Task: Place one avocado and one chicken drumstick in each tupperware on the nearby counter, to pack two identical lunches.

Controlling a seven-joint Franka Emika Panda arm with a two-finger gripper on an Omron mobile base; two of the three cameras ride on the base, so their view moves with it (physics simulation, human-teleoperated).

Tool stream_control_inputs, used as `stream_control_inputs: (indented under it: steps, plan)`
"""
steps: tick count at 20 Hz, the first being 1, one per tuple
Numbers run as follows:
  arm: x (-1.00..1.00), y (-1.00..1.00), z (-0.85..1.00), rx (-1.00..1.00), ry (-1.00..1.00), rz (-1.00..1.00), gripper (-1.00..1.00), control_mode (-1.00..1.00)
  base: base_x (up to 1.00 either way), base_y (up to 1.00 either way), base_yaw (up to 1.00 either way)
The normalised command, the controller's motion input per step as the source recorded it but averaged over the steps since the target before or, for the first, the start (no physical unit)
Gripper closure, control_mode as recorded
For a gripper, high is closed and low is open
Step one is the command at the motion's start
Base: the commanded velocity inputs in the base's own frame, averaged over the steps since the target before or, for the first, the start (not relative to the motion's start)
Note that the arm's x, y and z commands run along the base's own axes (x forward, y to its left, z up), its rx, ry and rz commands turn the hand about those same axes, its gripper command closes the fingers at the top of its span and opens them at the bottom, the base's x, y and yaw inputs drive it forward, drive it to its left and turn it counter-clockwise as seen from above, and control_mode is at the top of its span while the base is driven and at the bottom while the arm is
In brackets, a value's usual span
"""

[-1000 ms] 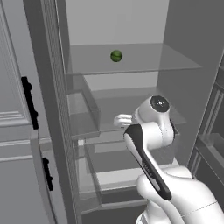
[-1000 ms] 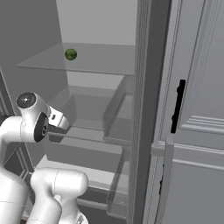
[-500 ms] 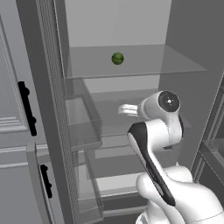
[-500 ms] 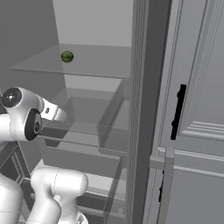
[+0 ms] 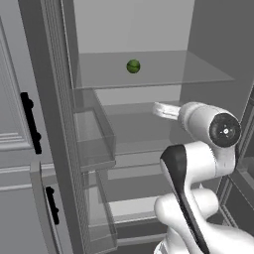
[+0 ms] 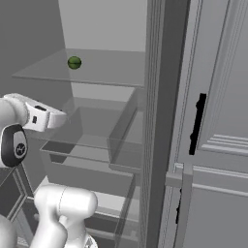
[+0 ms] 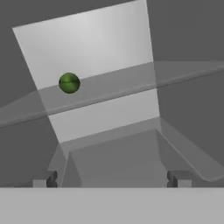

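1 end effector (image 7: 113, 178), open, empty.

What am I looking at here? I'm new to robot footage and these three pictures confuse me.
It is a rendered kitchen. A white robot arm on a driving base faces an open fridge. Two pictures come from cameras on the base, behind the arm to its left and right. The third looks along the gripper; its two dark fingertips stand wide apart at the bottom, holding nothing. On the glass upper shelf lies one small round green fruit, seen in all three views. The shelves below it look bare. The fridge's grey panelled doors have black handles.
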Motion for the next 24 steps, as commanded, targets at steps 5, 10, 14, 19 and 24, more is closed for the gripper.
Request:
stream_control_inputs:
  steps: [5, 10, 14, 19, 24]
  plan:
    - [-0.57, -0.13, 1.00, 0.02, 0.05, 0.00, -1.00, -1.00, 0.00, 0.00, 0.00]
    - [0.03, -0.05, 0.94, 0.00, 0.51, 0.05, -1.00, -1.00, 0.00, 0.00, 0.00]
    - [0.61, 0.11, -0.16, -0.02, 0.38, 0.14, -1.00, -1.00, 0.00, 0.00, 0.00]
    - [0.95, -0.05, -0.39, 0.00, 0.00, 0.15, -1.00, -1.00, 0.00, 0.00, 0.00]
    - [1.00, 0.39, -0.28, -0.05, 0.00, 0.06, -1.00, -1.00, 0.00, 0.00, 0.00]
